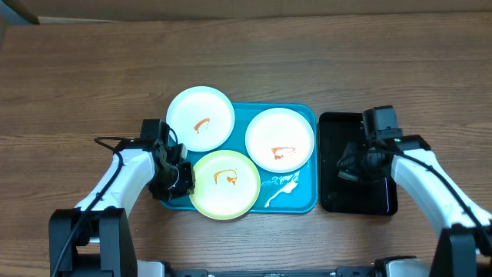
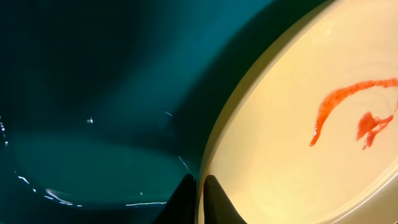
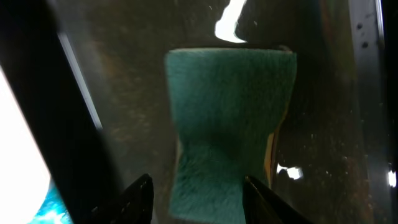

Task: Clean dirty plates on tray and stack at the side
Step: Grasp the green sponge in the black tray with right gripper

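Note:
The turquoise tray [image 1: 304,115] carries three plates. A white plate [image 1: 200,118] with an orange smear overhangs its far left corner. A second smeared white plate [image 1: 280,138] lies at the right, and a yellow-green plate [image 1: 224,183] with a sauce streak lies at the near left. My left gripper [image 1: 175,177] is shut on the left rim of the yellow-green plate [image 2: 298,162], one finger on each side [image 2: 200,186]. My right gripper [image 1: 355,163] is over the black tray, its fingers open above a green sponge [image 3: 230,106], gripper [image 3: 198,186].
The black tray [image 1: 377,201] sits just right of the turquoise tray. A white smear [image 1: 280,188] lies on the turquoise tray's near right floor. Bare wooden table [image 1: 246,54] stretches behind both trays.

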`<control>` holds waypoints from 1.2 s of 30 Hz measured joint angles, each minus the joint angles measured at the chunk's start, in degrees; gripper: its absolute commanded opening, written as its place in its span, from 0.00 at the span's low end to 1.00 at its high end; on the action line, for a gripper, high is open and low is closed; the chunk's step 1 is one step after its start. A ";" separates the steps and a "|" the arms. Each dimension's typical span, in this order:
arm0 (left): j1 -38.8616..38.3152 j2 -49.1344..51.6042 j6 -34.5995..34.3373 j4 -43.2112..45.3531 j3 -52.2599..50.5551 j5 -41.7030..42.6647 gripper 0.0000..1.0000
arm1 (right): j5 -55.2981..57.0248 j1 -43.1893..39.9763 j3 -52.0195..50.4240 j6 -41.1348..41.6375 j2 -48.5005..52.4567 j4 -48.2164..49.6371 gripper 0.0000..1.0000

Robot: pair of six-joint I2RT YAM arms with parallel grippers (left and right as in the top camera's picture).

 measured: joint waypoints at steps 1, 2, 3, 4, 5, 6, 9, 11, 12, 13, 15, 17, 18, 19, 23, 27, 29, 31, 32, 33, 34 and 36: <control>0.00 0.00 0.00 0.09 0.00 0.00 0.10 | 0.57 0.04 0.00 0.46 0.90 0.24 0.48; 0.00 0.00 0.00 0.13 0.00 0.00 0.10 | 0.90 0.04 0.00 0.79 1.33 0.46 0.48; 0.00 0.00 0.00 0.20 0.00 0.00 0.10 | 1.33 0.04 0.00 1.14 1.77 0.70 0.48; 0.00 0.00 0.00 0.26 0.00 0.00 0.10 | 1.70 0.04 0.00 1.33 2.19 1.07 0.48; 0.00 0.00 0.00 0.31 0.00 0.02 0.11 | 2.03 0.04 0.00 1.53 2.54 1.38 0.48; 0.00 0.00 0.00 0.28 0.00 0.00 0.11 | 2.16 0.04 0.02 1.68 2.75 1.49 0.48; 0.00 0.00 0.00 0.33 0.00 0.02 0.11 | 2.58 0.04 0.02 1.92 2.95 1.79 0.45; 0.00 0.00 0.00 0.33 0.00 0.02 0.11 | 2.75 0.04 0.02 2.14 2.95 1.79 0.44; 0.00 0.00 0.00 0.33 0.00 0.00 0.11 | 2.82 0.04 0.02 2.12 2.95 1.79 0.44; 0.00 0.00 0.00 0.33 0.00 0.02 0.11 | 3.02 0.04 0.02 2.23 2.95 1.81 0.43; 0.00 0.00 0.00 0.33 0.00 0.00 0.11 | 3.19 0.04 -0.17 2.38 2.95 2.54 0.41; 0.00 0.00 0.00 0.33 0.00 0.00 0.11 | 3.21 0.04 -0.61 2.36 2.95 3.48 0.34; 0.00 0.00 0.00 0.35 0.00 0.00 0.11 | 3.21 0.04 -0.79 2.25 2.95 3.67 0.27; 0.00 0.00 0.00 0.39 0.00 0.00 0.12 | 3.48 0.04 -0.90 2.80 2.95 3.87 0.24; 0.00 0.00 0.00 0.50 0.00 0.00 0.13 | 3.89 0.04 -0.98 2.73 2.95 4.22 0.16; 0.00 0.00 0.00 0.52 0.00 0.00 0.13 | 4.17 0.04 -1.01 2.67 2.95 4.07 0.04; 0.00 0.00 0.00 0.50 0.00 0.02 0.13 | 3.56 0.04 -1.01 2.62 2.95 3.67 0.04; 0.00 0.00 0.00 0.50 0.00 0.02 0.14 | 2.16 0.00 -0.96 1.57 2.95 3.34 0.04; 0.00 0.00 0.00 0.52 0.00 0.02 0.14 | 1.05 -0.02 -0.70 0.85 2.95 2.64 0.04; 0.00 0.00 0.00 0.52 0.00 0.02 0.14 | -0.20 0.00 -0.24 0.11 2.95 1.55 0.03; 0.00 0.00 0.00 0.52 0.00 0.02 0.14 | -1.18 0.00 0.44 -0.39 2.99 0.26 0.04; 0.00 0.00 0.00 0.55 0.00 0.02 0.14 | -2.84 0.02 3.02 -1.29 3.28 -2.93 0.04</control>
